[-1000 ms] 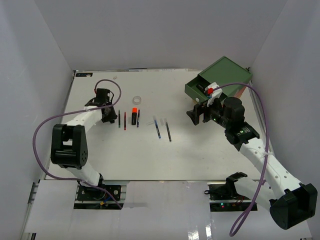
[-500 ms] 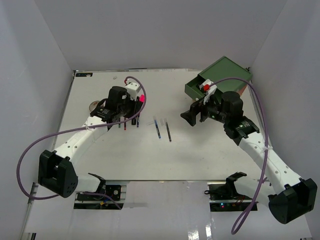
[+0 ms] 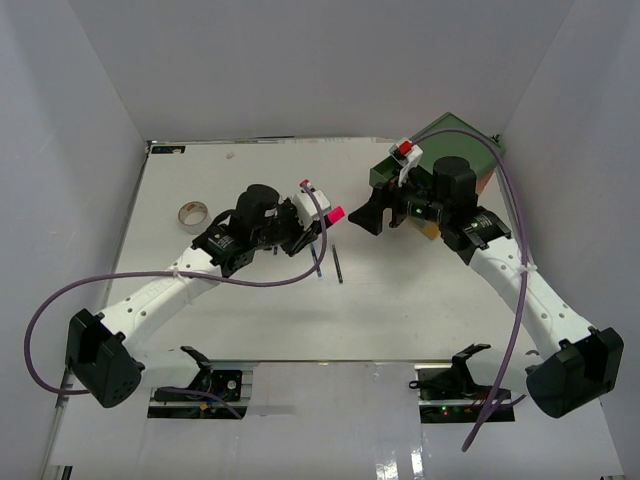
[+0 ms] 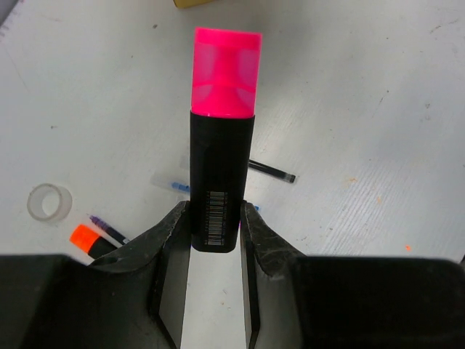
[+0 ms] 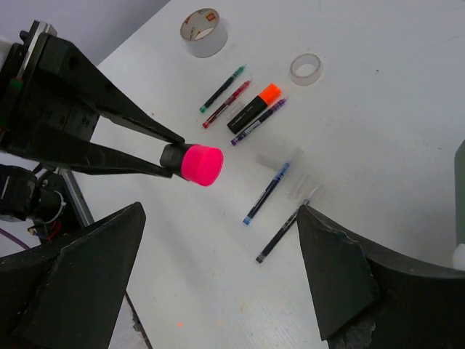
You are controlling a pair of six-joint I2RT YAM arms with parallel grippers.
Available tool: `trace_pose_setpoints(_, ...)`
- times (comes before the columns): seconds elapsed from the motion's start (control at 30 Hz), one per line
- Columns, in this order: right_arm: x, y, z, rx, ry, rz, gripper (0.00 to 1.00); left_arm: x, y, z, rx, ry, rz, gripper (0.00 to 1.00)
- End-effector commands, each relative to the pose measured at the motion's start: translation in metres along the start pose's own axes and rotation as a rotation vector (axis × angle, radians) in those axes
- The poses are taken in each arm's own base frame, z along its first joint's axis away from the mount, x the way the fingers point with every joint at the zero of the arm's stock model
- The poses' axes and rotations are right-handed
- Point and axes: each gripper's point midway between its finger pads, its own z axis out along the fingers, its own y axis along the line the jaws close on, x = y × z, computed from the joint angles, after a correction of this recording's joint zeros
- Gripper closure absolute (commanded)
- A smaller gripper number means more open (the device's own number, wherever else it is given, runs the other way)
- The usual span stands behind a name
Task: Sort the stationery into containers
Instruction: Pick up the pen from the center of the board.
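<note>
The left gripper [image 4: 216, 218] was clamped on the lower barrel of the pink-capped marker [image 4: 221, 138], held in the air over the middle of the table [image 3: 250, 310]. The cap pointed toward the right gripper [image 3: 372, 216], whose jaws stood wide apart and empty, just short of it. It looked like a hand-over: next, the right jaws had to straddle the cap end before the left released. The marker had a black barrel, a barcode label and a bright pink cap.

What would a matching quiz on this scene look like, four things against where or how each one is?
1 pink-capped marker
2 beige tape roll
3 orange-capped marker
4 right gripper

A open, holding nothing
B clamped in the left gripper
C lying between pens
D alone, farthest left in the top view

Pairs: 1-B, 2-D, 3-C, 4-A
</note>
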Motion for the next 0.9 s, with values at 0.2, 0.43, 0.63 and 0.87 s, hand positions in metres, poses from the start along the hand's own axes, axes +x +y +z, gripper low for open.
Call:
trace_pose_setpoints(0.2,-0.011,0.021,0.012,-0.111,0.009,0.078,0.16,-0.029,-0.009,-0.010,0.009,-0.131,0.164,0.95)
trace_pose_setpoints(0.43,-0.012,0.025,0.022,-0.130,0.025,0.093,0.22,-0.026,-0.010,-0.006,0.010,-0.131,0.187,0.94)
trace_pose_setpoints(0.63,-0.008,0.033,0.032,-0.155,0.043,0.104,0.27,-0.025,-0.009,-0.005,-0.002,-0.127,0.191,0.94)
trace_pose_setpoints(0.87,-0.004,0.035,0.040,-0.160,0.057,0.109,0.40,-0.025,-0.010,-0.006,-0.001,-0.130,0.198,0.94)
